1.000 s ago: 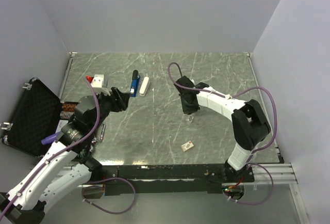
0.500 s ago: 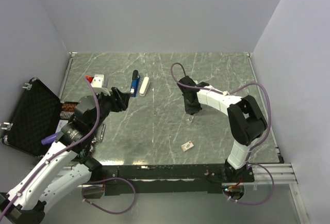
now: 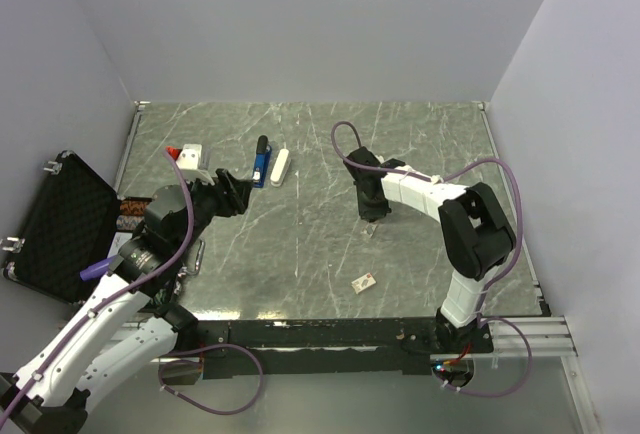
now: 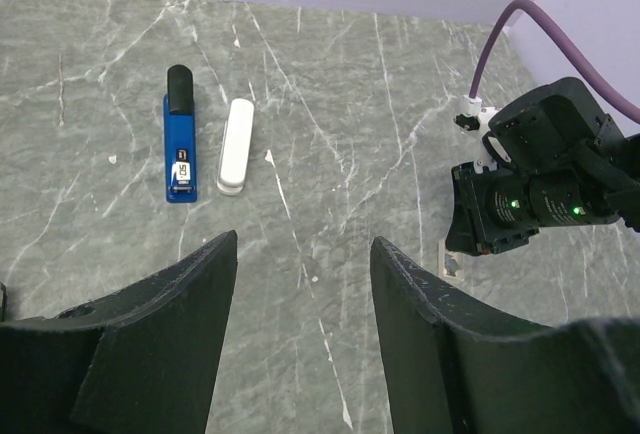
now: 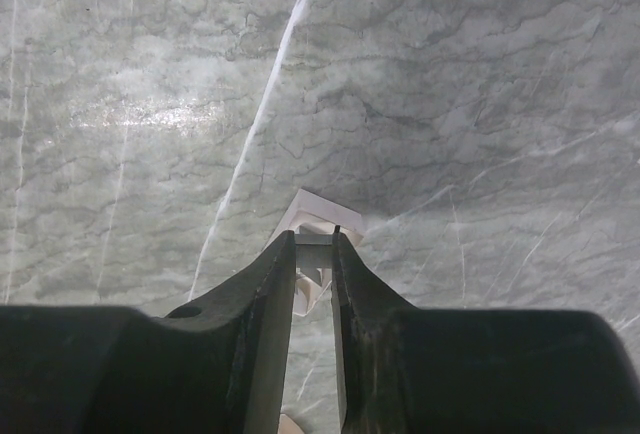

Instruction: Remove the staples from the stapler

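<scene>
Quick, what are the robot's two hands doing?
Left gripper: jaws open, empty.
Right gripper: jaws shut on a small whitish piece.

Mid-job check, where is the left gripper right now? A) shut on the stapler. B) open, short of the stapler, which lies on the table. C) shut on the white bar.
B: in the left wrist view the left gripper has its fingers spread wide with nothing between them, and the stapler lies flat on the table beyond them, beside the white bar.

stapler [image 4: 179, 149] just left of bar [image 4: 235, 146] | card [image 3: 364, 281] near front
</scene>
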Tool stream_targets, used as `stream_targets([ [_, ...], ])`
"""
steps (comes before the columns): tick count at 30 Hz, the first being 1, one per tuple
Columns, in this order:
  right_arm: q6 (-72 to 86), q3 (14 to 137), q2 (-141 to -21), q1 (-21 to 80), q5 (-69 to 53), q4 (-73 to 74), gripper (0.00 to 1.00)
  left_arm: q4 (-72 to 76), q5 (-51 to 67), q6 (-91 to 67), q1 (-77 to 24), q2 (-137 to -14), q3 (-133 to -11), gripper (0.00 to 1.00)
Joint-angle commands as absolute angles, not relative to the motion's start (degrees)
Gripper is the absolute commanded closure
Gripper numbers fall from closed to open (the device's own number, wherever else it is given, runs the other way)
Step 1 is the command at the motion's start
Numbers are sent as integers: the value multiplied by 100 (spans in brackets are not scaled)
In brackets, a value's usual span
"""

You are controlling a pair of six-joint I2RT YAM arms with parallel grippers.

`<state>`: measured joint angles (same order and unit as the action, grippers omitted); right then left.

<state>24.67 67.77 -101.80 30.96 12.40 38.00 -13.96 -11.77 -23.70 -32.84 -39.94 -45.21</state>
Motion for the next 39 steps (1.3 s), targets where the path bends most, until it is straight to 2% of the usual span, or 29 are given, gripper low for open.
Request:
stream_targets([
  [1,2566,6794,-10239,3050,1274,3718,73,-1125,-1081,-2443,-3243,-3981,-4553,39],
  [6,2593,6724,-10169,3059,1230,3718,71,-1116,-1055,-2443,-3243,-3973,-4553,39],
  [9,2610,6706,-10151,3059,1222,3718,63,-1107,-1046,-2443,-3234,-3973,-4553,39],
  [12,2610,6741,-10160,3059,1230,3735,59,-1107,-1037,-2443,-3234,-3973,-4553,39],
  [30,1812,6820,-9607,2936,1687,3823,57,-1099,-993,-2452,-3226,-3981,-4553,39],
  [39,537,6777,-9598,2830,977,3472,48,-1081,-958,-2461,-3217,-3990,-4544,39],
])
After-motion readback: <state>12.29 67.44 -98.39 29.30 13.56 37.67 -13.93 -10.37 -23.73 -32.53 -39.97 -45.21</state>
